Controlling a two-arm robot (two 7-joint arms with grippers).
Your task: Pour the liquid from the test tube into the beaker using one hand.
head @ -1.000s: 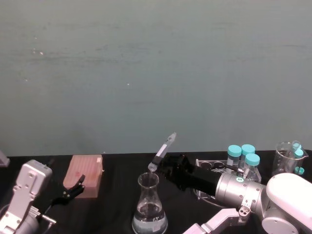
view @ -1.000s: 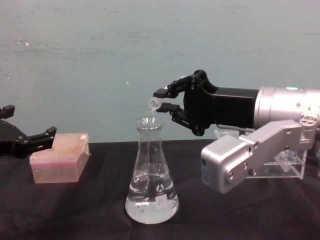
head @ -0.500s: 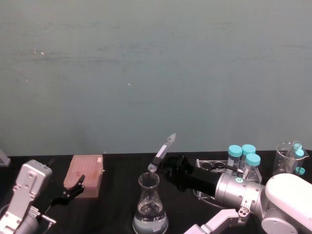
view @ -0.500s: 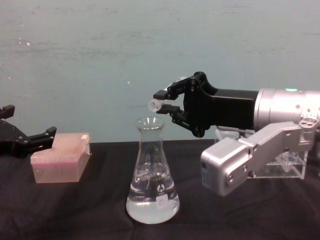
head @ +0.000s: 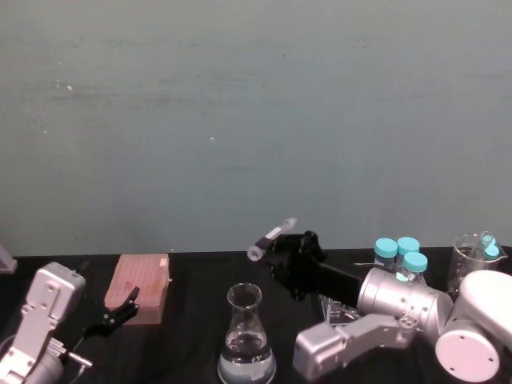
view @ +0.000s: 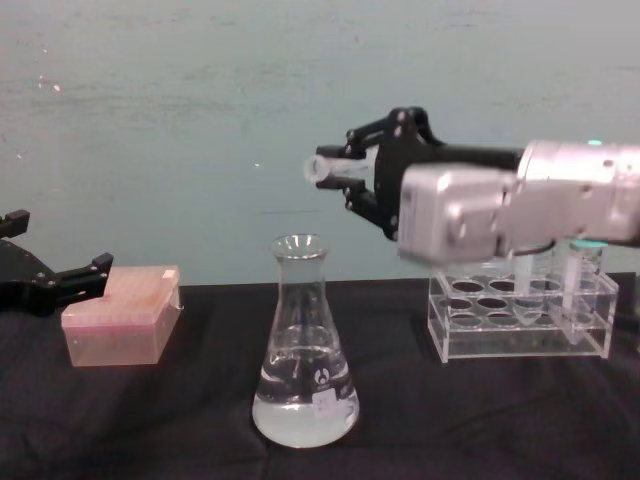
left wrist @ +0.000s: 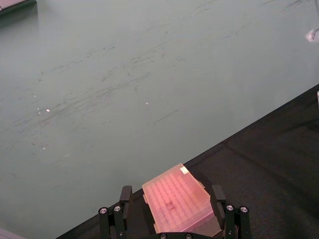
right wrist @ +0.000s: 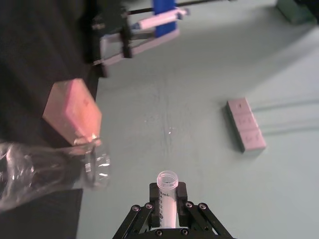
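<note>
The beaker stands nearest on the black table, upright, its wide base holding clear liquid and its narrow neck open at the top. It sits below and a little to the left of the right gripper, with a clear gap of air between its rim and the gripper's load.

The right gripper, black on a silver-grey arm, reaches in from the right above the table and is clamped on the test tube. The tube lies close to level, its open flared mouth pointing left past the fingertips, higher than the beaker's rim and slightly to its right. From the head view the tube tilts gently, conical tip up and away, mouth toward the left. The right wrist view looks along the tube gripped between the two fingers, with the beaker off to one side of it. Whether any liquid is left inside the tube I cannot tell.

Behind the right arm, a clear acrylic rack rests on the table, and teal-capped tubes stand there.

Far to the left of the working gripper, the left gripper is parked low over the table with its fingers spread, just beside a pink box. In the left wrist view the box lies between those parted fingers, and I cannot tell if they touch it.
</note>
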